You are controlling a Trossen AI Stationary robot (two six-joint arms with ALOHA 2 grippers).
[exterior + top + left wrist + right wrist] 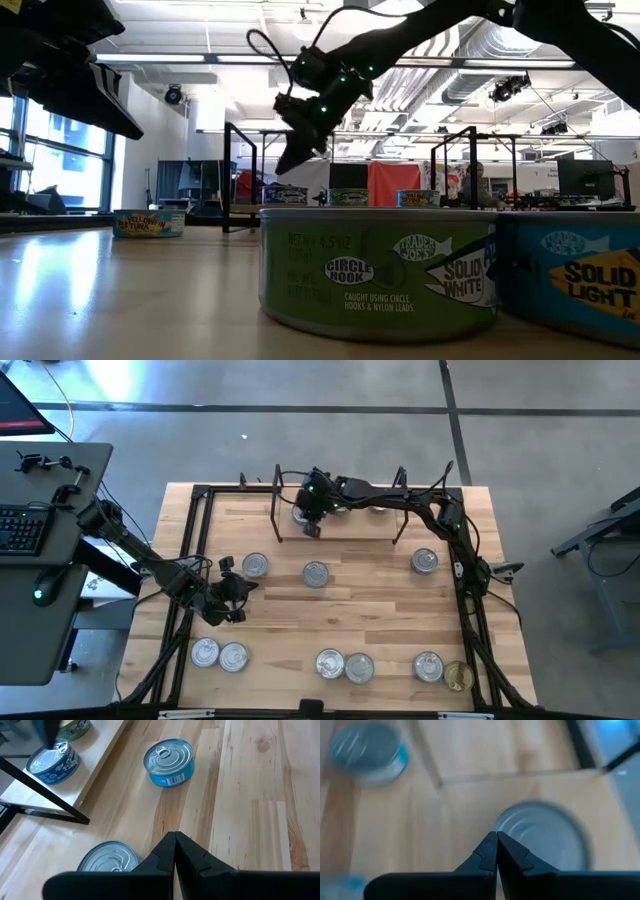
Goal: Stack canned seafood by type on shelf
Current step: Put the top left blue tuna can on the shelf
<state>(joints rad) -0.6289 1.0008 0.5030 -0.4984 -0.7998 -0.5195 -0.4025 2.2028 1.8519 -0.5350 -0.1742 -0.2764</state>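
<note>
I have the right gripper [312, 528] pinched closed and empty above the shelf [340, 532], a silver-lidded tin [545, 840] directly under its tips, while the left gripper [238, 616], also closed, sits nearer the 2 loose tins [219, 654] along the table's near-left edge.

The green tin [378, 272] reads "CIRCLE HOOK", "SOLID WHITE"; the blue tin [580, 282] "SOLID LIGHT".

My two arms are matte black jointed tubes trailing thin black cables; my right wrist [322, 85] glows with small green lights above dark wedge-shaped fingers [496, 851].
</note>
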